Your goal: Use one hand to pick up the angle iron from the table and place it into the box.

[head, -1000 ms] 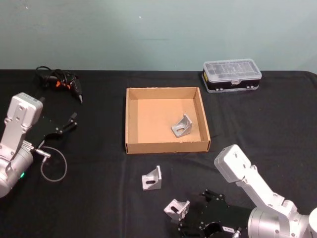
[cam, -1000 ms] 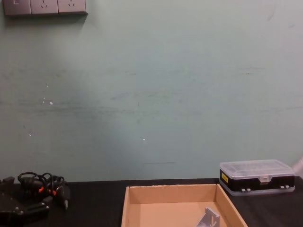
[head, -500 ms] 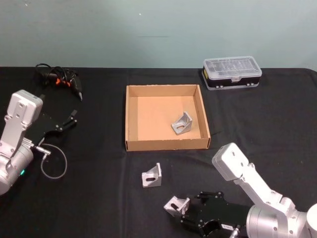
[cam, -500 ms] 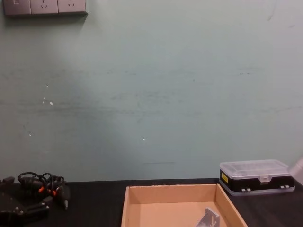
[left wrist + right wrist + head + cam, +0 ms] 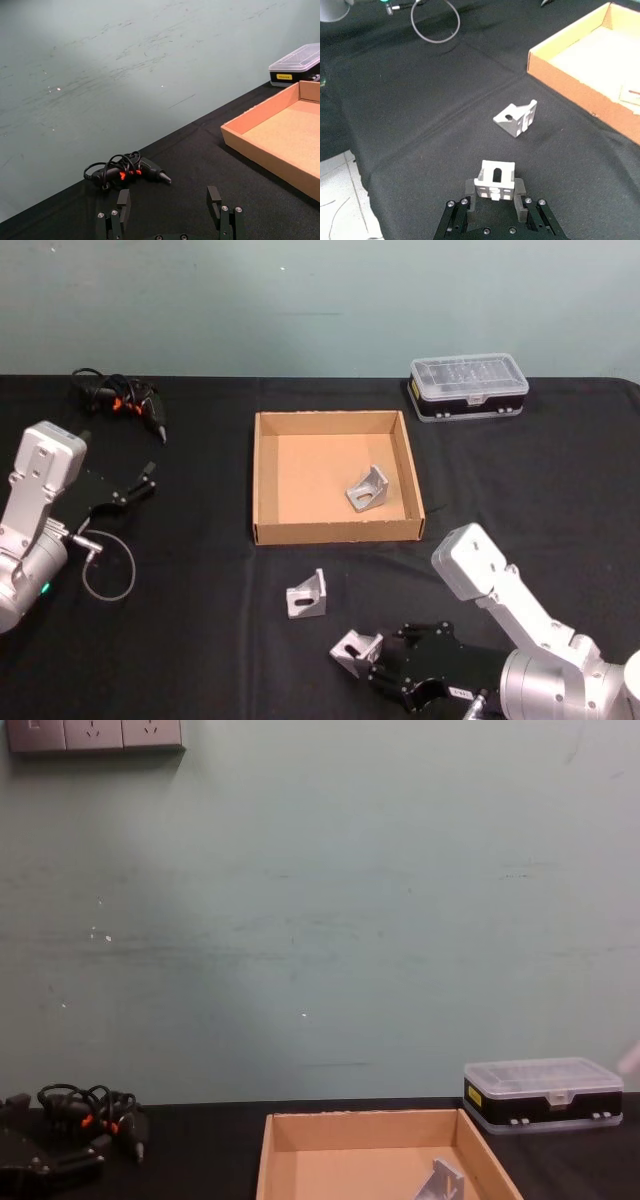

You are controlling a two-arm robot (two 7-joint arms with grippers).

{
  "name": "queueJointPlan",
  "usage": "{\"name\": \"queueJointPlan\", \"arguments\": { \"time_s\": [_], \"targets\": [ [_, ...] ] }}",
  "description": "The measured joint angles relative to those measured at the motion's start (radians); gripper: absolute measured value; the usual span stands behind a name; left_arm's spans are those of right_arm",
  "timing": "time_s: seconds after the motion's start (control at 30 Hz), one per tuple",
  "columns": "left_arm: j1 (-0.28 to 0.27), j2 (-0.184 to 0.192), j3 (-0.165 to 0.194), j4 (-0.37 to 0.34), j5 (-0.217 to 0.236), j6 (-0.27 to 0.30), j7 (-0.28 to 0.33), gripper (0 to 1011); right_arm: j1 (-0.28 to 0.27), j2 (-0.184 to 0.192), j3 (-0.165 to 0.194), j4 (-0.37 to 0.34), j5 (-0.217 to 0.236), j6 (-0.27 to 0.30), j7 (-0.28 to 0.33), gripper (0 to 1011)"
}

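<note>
My right gripper [image 5: 495, 192] grips a bracket [image 5: 495, 181] at six o'clock from the box [image 5: 335, 533]. A second bracket [image 5: 306, 596] lies at eleven o'clock from it. My left gripper [image 5: 168, 200] idles at nine o'clock, fingers [image 5: 214, 196] apart.

3 angle irons [image 5: 368, 489] [image 5: 306, 595] [image 5: 356, 649], 1 cardboard box [image 5: 262, 480], 1 clear-lidded case [image 5: 468, 386] and 1 corded black tool [image 5: 120, 402].

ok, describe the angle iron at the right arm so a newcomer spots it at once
Find the tan cardboard box mid-table. Two grey angle irons lie on the black table between it and the robot; take the one nearer the robot. Unlike its neighbour and the one inside the box, it sits at the tip of the right end effector.
</note>
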Motion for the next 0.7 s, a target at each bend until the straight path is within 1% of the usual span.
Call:
{"name": "queueJointPlan", "arguments": {
  "time_s": [0.23,0.27,0.37,0.4,0.5,0.63,0.67,0.7],
  "targets": [
    [0.0,0.0,0.0,0.0,0.0,0.0,0.0,1000,-0.005,0.004,0.045,-0.044,0.023,-0.003,-0.009,446],
    [0.0,0.0,0.0,0.0,0.0,0.0,0.0,1000,-0.003,0.003,0.056,-0.053,0.031,-0.004,-0.013,446],
    [0.0,0.0,0.0,0.0,0.0,0.0,0.0,1000,0.005,0.001,0.076,-0.065,0.041,-0.008,-0.022,446],
    [0.0,0.0,0.0,0.0,0.0,0.0,0.0,1000,0.013,-0.002,0.087,-0.071,0.046,-0.01,-0.028,446],
    [0.0,0.0,0.0,0.0,0.0,0.0,0.0,1000,0.038,-0.016,0.101,-0.074,0.049,-0.02,-0.044,446],
    [0.0,0.0,0.0,0.0,0.0,0.0,0.0,1000,0.085,-0.04,0.104,-0.057,0.035,-0.034,-0.068,446],
    [0.0,0.0,0.0,0.0,0.0,0.0,0.0,1000,0.109,-0.053,0.099,-0.043,0.023,-0.038,-0.076,446],
    [0.0,0.0,0.0,0.0,0.0,0.0,0.0,1000,0.121,-0.06,0.097,-0.033,0.016,-0.038,-0.08,446]
  ]
}}
